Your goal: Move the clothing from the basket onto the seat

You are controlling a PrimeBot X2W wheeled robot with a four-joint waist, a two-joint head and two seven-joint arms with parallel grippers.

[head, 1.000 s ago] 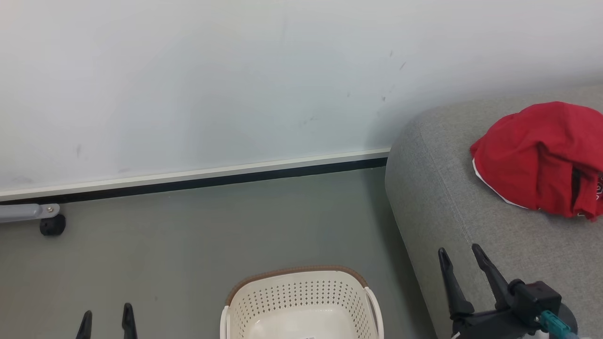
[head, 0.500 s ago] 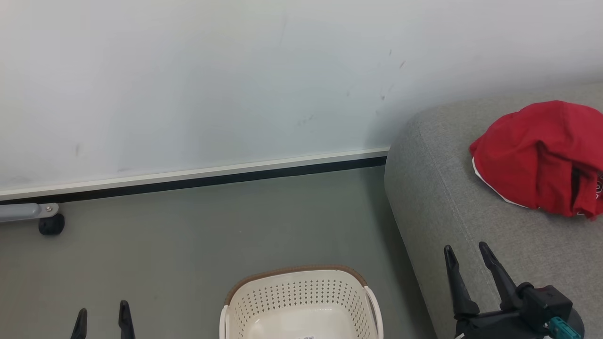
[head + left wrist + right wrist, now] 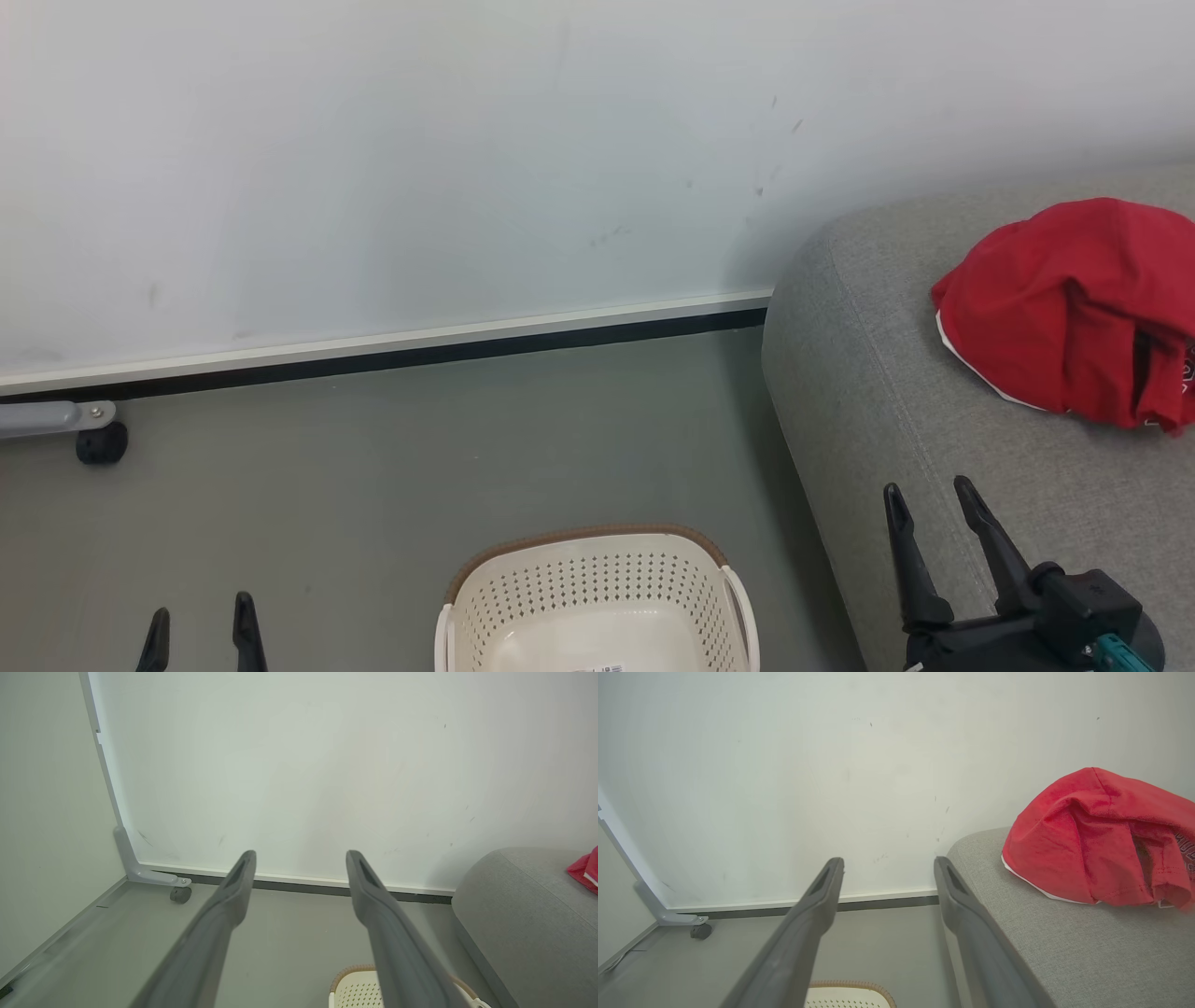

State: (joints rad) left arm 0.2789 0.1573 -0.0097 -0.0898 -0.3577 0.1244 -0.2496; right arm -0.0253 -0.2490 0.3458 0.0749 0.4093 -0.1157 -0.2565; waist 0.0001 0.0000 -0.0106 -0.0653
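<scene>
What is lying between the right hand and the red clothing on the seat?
Nothing: in the head view, bare grey seat separates the right hand from the clothing.

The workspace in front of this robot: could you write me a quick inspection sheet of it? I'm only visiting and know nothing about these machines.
surface: plain grey floor; large grey fabric seat on the right.
job's things: red clothing lies bunched on the seat; the cream basket stands on the floor, with no garment in the part that shows.
clutter: nothing seen.
grippers: left gripper and right gripper are both open, with nothing between the fingers.
cables: teal plug at the right gripper's base; no loose cable seen.
surroundings: white wall with faint scuffs and a dark skirting; a black caster on a grey bracket at the left.
</scene>
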